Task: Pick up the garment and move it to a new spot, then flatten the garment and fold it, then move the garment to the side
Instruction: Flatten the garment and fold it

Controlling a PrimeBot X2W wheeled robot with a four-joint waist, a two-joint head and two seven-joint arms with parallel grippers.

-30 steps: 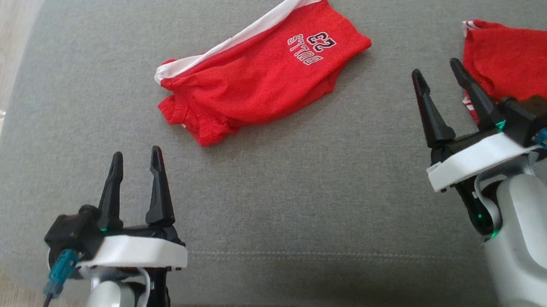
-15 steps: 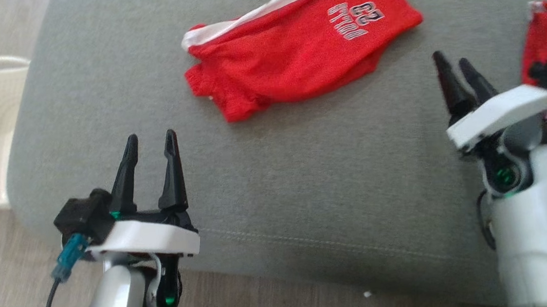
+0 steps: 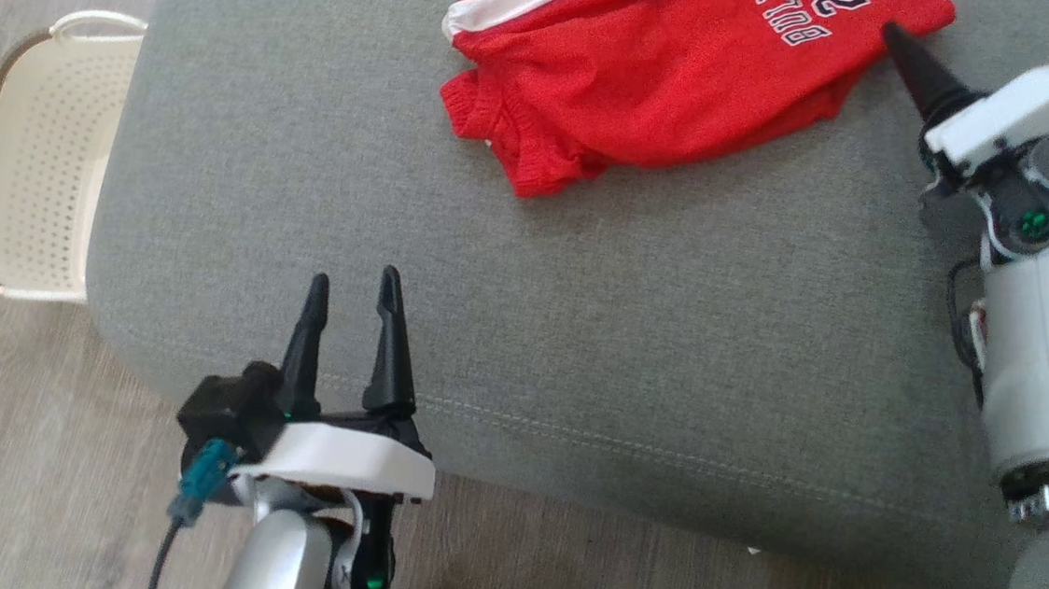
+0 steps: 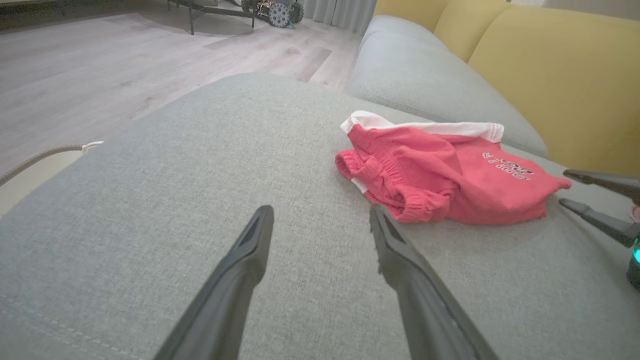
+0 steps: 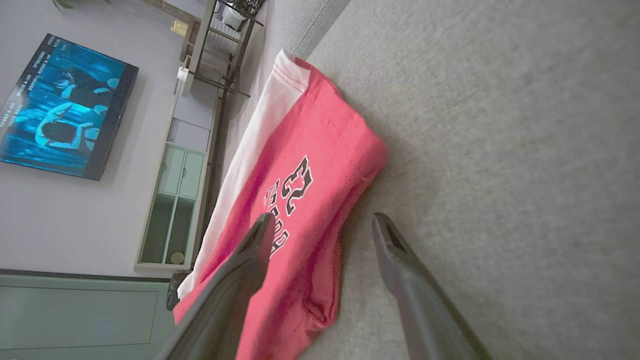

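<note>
On the grey sofa cushion (image 3: pixel 630 324), the red garment (image 3: pixel 685 76) lies loosely bunched (white band along its far edge, lettering near its right corner), held by nothing. The right gripper (image 5: pixel 322 220) hovers at that lettered corner, fingers spread apart, one over cloth and one over bare cushion. The left gripper (image 3: pixel 353 275), fingers also apart and empty, sits near the cushion's front edge, well apart from the garment.
</note>
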